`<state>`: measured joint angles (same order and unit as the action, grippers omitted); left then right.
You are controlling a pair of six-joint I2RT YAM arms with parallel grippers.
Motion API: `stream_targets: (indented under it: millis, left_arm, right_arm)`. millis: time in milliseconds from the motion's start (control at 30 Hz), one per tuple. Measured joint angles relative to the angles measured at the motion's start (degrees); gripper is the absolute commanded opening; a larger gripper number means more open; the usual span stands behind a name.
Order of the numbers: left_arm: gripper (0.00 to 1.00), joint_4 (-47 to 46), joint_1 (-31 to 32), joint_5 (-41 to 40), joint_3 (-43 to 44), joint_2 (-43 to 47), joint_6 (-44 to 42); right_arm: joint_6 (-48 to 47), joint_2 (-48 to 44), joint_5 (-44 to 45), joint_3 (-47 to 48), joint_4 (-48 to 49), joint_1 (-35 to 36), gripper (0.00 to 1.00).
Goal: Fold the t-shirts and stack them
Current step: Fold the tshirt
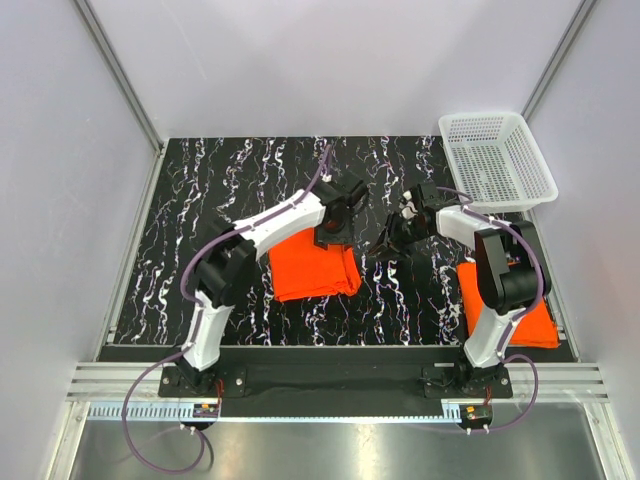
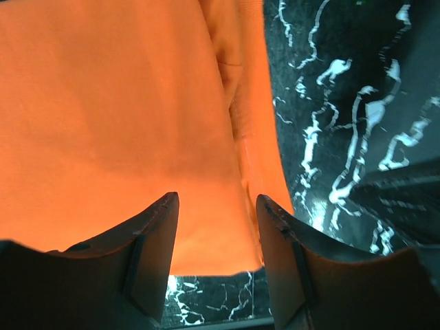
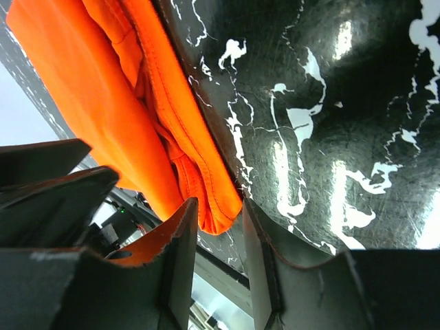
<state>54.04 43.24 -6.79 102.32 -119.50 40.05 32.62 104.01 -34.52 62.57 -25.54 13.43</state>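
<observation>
While the folded t-shirt (image 1: 312, 268) lies left of the worktop's middle, its long axis running roughly along the near edge, both my hands sit at its right end. My left gripper (image 1: 335, 232) hangs over the shirt's far right corner, fingers spread with nothing between them; the wrist view shows only flat orange cloth under the gap. My right gripper (image 1: 388, 240) is over bare marbled top just beside the shirt's right edge. Its fingers are parted too, and they point back toward the layered fold, which I see edge-on from that wrist. I cannot tell how high it stands off the surface.

A second t-shirt (image 1: 540, 325) lies at the near right corner, partly hidden under my right arm. I judge that to be where the stack belongs. So the folded shirt has to travel right and toward the near edge. My right hand is nearer that path, while my left has the better reach over the cloth. The white basket (image 1: 497, 158) sits at the far right corner, well apart from both.
</observation>
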Motion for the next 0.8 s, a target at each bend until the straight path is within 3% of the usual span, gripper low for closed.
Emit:
stream_targets:
  millis: [400,800]
  left_arm:
    - [0.52,8.6,2.1,-10.3,8.9,-9.8,3.4]
    - [0.54,10.1,3.0,-11.2,10.5,-10.0,4.8]
  right_arm:
    - [0.1,2.5,-3.1,0.0,2.4,0.0,0.32]
    - [3.6,5.9,-7.2,0.0,9.3,0.2,0.29]
